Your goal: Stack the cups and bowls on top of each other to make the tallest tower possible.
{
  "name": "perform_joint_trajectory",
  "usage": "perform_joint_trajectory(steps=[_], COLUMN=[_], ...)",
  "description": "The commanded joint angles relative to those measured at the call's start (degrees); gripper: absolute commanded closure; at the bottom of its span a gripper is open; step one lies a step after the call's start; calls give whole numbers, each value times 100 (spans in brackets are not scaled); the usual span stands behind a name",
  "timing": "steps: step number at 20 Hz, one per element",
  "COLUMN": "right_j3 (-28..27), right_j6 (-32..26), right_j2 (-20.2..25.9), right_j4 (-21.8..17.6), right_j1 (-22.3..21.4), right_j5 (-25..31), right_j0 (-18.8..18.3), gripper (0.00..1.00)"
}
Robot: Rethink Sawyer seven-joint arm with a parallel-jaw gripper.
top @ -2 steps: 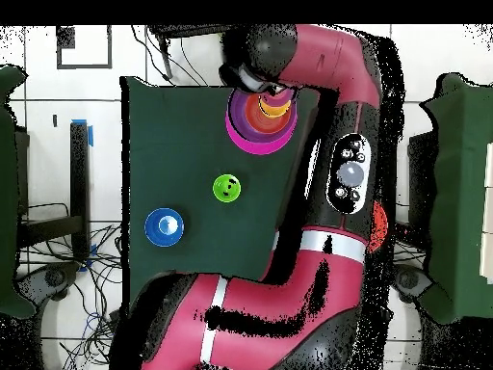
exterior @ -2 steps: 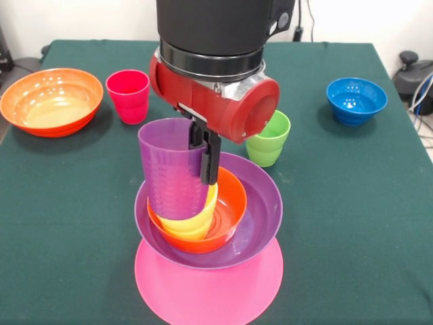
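The tower (exterior @ -2 steps: 206,237) stands directly under the gripper (exterior @ -2 steps: 204,152): one pink plate (exterior @ -2 steps: 210,291) as base, one purple bowl (exterior @ -2 steps: 260,210) on it, one small orange bowl (exterior @ -2 steps: 230,213) nested in that, then one yellow cup (exterior @ -2 steps: 196,223), and one purple cup (exterior @ -2 steps: 172,169) held just above the yellow one, leaning a little. The gripper is clamped on the purple cup's rim, one finger (exterior @ -2 steps: 211,159) down the outside of the wall and the other inside.

Just behind the gripper, partly hidden by the arm, sits one green cup (exterior @ -2 steps: 270,142). One red cup (exterior @ -2 steps: 128,95) stands behind and off to the picture's left, with one large orange bowl (exterior @ -2 steps: 51,101) beyond it at the table's (exterior @ -2 steps: 352,223) edge. One blue bowl (exterior @ -2 steps: 356,100) sits well apart toward the picture's right.

Counted: four cups, four bowls, one plate.
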Motion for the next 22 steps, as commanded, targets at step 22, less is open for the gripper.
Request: perform_joint_trajectory(steps=[22], right_j3=[1077], right_j6=[546], right_j2=[215], right_j4=[159], right_j1=[-22], right_j5=[-305], right_j0=[133], gripper=[100])
